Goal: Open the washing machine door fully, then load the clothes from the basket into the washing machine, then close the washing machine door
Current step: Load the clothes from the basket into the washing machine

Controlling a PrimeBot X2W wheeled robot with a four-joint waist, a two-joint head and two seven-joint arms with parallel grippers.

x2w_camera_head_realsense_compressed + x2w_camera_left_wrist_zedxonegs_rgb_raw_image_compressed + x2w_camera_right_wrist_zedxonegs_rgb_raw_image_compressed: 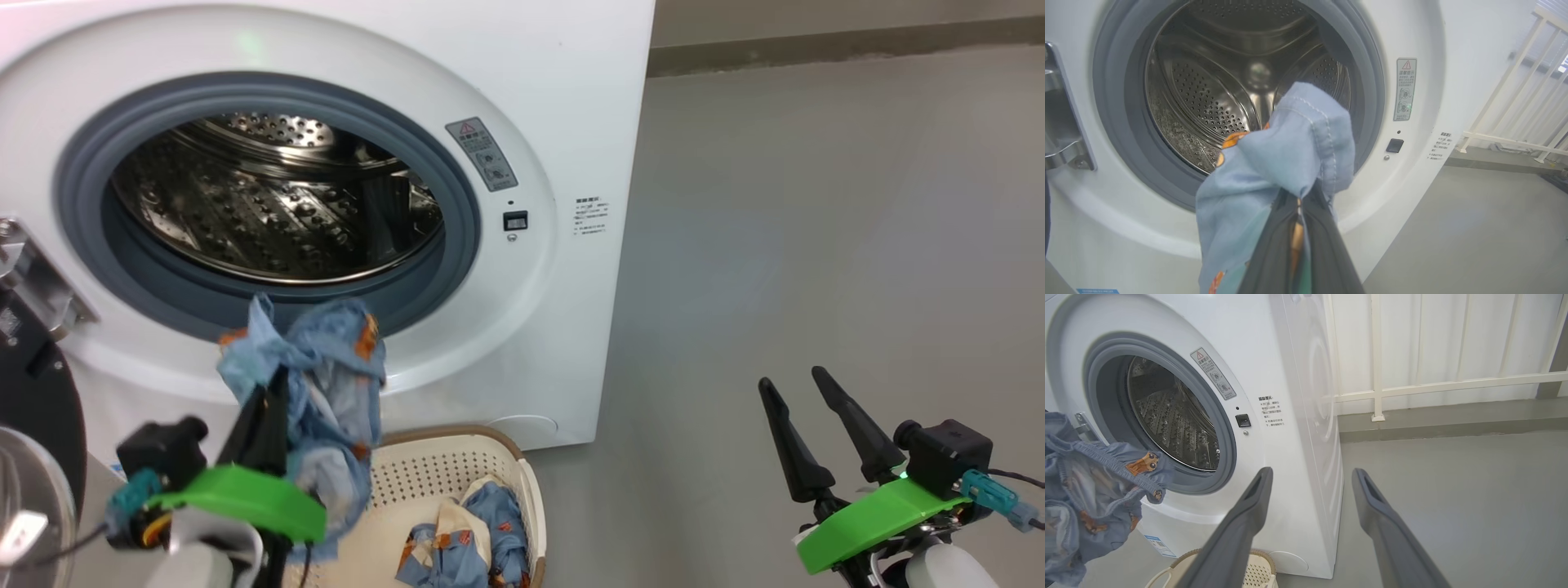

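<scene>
- The washing machine (571,122) is standing on the grey floor (816,245). Its round opening is showing the steel drum (269,212) inside the grey rubber ring (469,220).
- The washing machine door (37,400) is hanging swung open at the machine's left side, clear of the opening.
- The basket (445,482) is sitting on the floor just in front of the machine, below the opening.
- A blue garment (335,376) is hanging from the left gripper, raised above the basket and level with the opening's lower rim, outside the drum. Its top fold is draping over the fingertips and the rest is trailing down beside the fingers.
- The other clothes (469,539) are lying bunched in the basket, below and to the right of that gripper, apart from it.
- The left gripper (269,400) is pinching the garment, its fingers clamped together on the fabric and pointing toward the drum.
- The right gripper (792,377) is hovering with its fingers spread apart, gripping nothing, over bare floor well to the right of the machine and basket.
</scene>
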